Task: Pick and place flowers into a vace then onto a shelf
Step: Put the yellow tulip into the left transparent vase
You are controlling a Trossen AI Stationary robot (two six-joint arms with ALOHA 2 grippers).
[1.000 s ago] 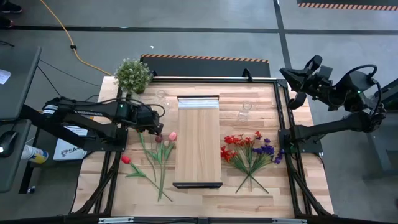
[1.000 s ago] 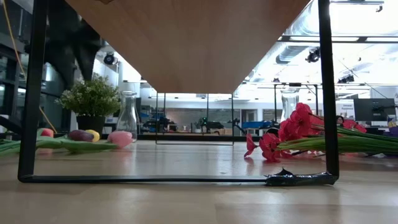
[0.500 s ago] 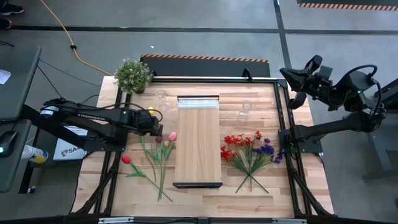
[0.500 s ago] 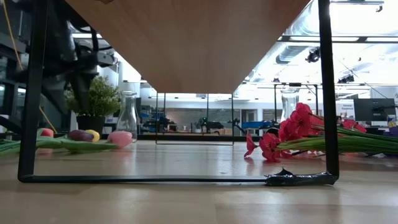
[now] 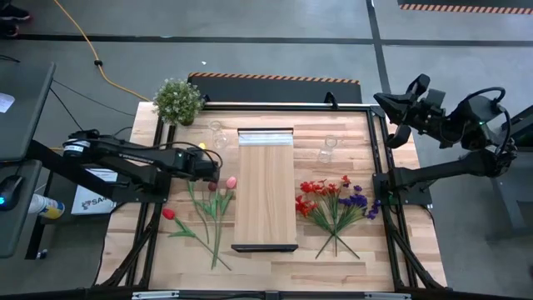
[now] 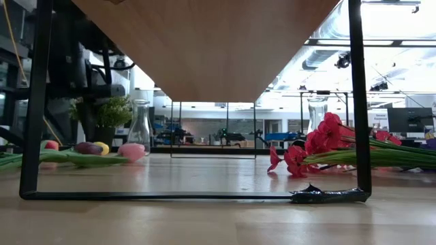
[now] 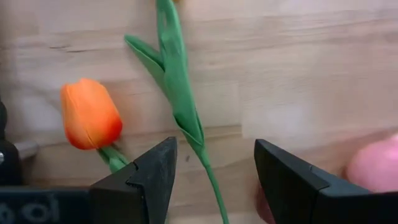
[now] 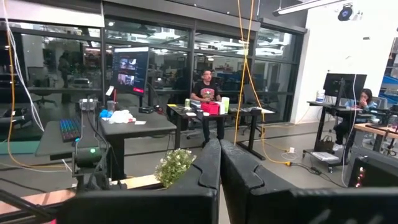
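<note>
Green stem (image 7: 186, 118) between left end effector (image 7: 214, 180) fingers (unclamped)

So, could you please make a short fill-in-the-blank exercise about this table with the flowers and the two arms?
1. The left gripper has open jaws straddling a green ____ on the wooden table.
2. Beside that stem lies an artificial tulip with an ____ head.
3. The right gripper is raised off the table with its jaws ____.
4. The long light-wood shelf plank lies ____ the tulips and the red and purple sprays.

Missing words: stem; orange; shut; between
</note>
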